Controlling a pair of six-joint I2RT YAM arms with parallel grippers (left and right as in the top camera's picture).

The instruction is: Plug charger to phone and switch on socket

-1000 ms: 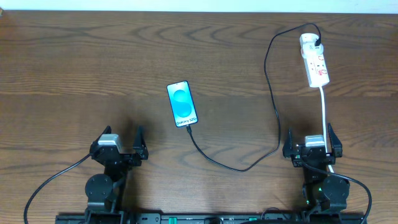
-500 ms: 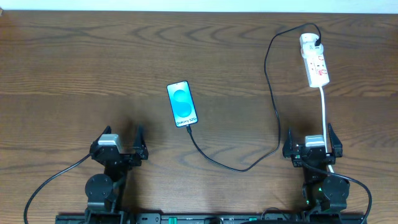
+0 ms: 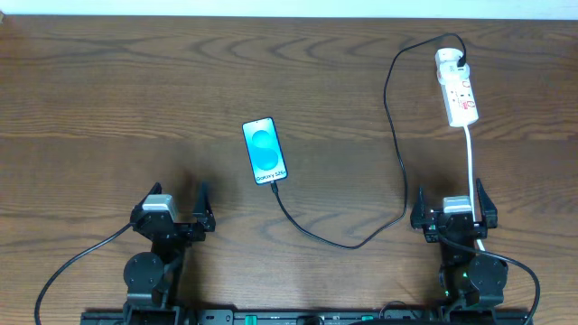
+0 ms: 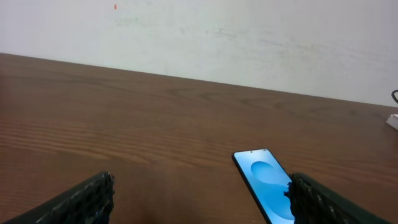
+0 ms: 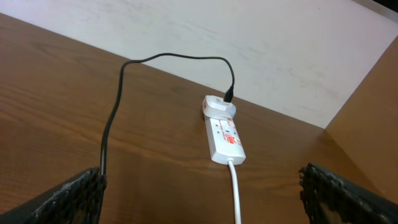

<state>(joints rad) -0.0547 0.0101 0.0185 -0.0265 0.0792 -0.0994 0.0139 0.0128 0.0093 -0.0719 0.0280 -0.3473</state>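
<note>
along the phone (image 3: 265, 151) edge black text reads galaxy, while left fingers (image 4: 87, 200) and right fingers (image 5: 68, 199) gape empty

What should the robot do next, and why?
Probably reach the right end effector forward toward the power strip to switch it on: the black cable already meets the phone and is plugged into the strip, and that arm is nearest.

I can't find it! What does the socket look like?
Go to the far right corner of the wooden table. The socket is the narrow white strip. Only it has red markings, and the black charger is plugged into its far end.
</note>
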